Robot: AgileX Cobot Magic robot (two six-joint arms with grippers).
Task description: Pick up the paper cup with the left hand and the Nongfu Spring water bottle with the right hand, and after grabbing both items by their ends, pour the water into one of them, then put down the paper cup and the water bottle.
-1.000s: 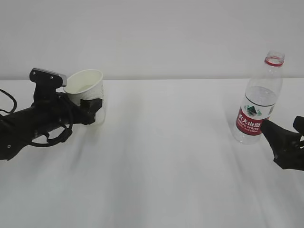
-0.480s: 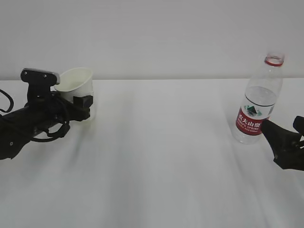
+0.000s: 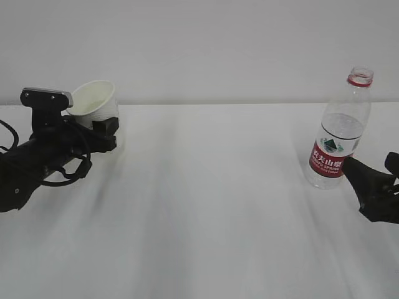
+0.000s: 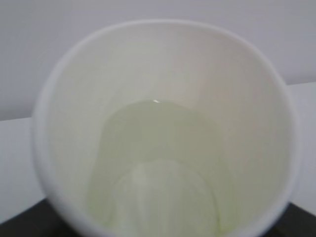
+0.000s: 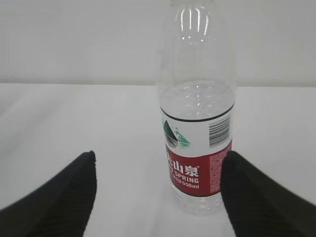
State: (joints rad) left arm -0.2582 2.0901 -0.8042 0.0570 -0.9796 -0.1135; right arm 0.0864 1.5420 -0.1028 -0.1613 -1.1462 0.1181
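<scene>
1. Holding the paper cup (image 3: 95,103) at the far left of the white table (image 3: 212,205), the left hand (image 3: 103,131) grips it by its lower end with black fingers clamped on either side.
2. Lifted off the table, the cup tilts with its open mouth turned up and toward the left arm's wrist.
3. Seen from the left wrist, the cup (image 4: 168,128) fills the view, and a shallow pool of the water (image 4: 158,168) lies in its cream bottom.
4. Well apart, at the far right, the Nongfu Spring water bottle (image 3: 340,134) stands upright on the table, capless, with a red label low on its body and water filling it to roughly half.
5. Beside the bottle, the right hand (image 3: 374,187) rests low with its fingers spread wide and nothing held.
6. Seen from the right wrist, the bottle (image 5: 197,123) stands just ahead of the right hand's fingers (image 5: 69,192), shifted toward the right finger.
</scene>
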